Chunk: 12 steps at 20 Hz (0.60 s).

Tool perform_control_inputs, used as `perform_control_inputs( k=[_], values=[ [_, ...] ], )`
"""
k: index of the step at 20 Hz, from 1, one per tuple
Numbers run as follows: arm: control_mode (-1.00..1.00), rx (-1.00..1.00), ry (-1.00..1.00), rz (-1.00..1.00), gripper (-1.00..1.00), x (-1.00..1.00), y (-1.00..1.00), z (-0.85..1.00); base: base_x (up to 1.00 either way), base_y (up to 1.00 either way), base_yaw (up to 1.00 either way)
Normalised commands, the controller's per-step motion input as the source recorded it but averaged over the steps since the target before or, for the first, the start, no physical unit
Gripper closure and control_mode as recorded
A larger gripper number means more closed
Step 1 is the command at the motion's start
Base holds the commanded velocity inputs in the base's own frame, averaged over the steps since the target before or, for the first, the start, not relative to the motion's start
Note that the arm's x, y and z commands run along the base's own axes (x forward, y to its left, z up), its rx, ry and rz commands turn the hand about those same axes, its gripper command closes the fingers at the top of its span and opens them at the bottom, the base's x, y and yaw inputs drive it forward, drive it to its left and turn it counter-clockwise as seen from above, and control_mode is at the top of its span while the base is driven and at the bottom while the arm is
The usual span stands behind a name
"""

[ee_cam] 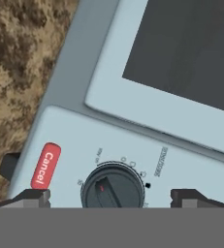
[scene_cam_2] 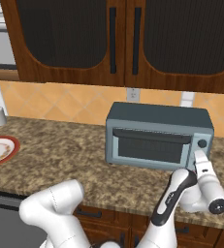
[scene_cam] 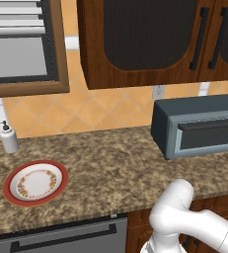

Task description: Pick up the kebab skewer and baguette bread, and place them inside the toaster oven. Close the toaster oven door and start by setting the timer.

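Note:
The toaster oven (scene_cam_2: 159, 116) stands on the counter with its door (scene_cam_2: 150, 149) shut upright, the dark bar handle (scene_cam_2: 151, 136) across the top. It also sits at the right in the left base view (scene_cam: 199, 129). My gripper (scene_cam_2: 199, 155) is held at the control panel on the oven's right end. In the hand view the gripper (ee_cam: 111, 196) is open, and the dark timer knob (ee_cam: 113, 187) lies between the fingertips (ee_cam: 36, 196), apart from both. A red Cancel button (ee_cam: 45, 165) is beside the knob. The kebab skewer and baguette bread are hidden.
A red-rimmed plate (scene_cam: 8, 188) with nothing on it lies at the counter's left, a white soap dispenser (scene_cam: 8, 137) behind it. Dark wood cabinets (scene_cam_2: 123, 38) hang above the oven. A dishwasher front (scene_cam: 61, 239) sits below the counter edge.

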Motion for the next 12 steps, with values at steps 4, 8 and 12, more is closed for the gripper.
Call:
perform_control_inputs(
  k=[4,8,12],
  values=[
    [-1.00,0.00,-0.04,0.00,-1.00,0.00,-0.02,-0.04,0.00,0.00,0.00],
    [-1.00,0.00,-0.05,0.00,-1.00,-0.02,0.00,0.00,0.00,0.00,0.00],
    [-1.00,0.00,-0.04,0.00,-1.00,-0.03,0.02,0.00,0.00,0.00,0.00]
  ],
)
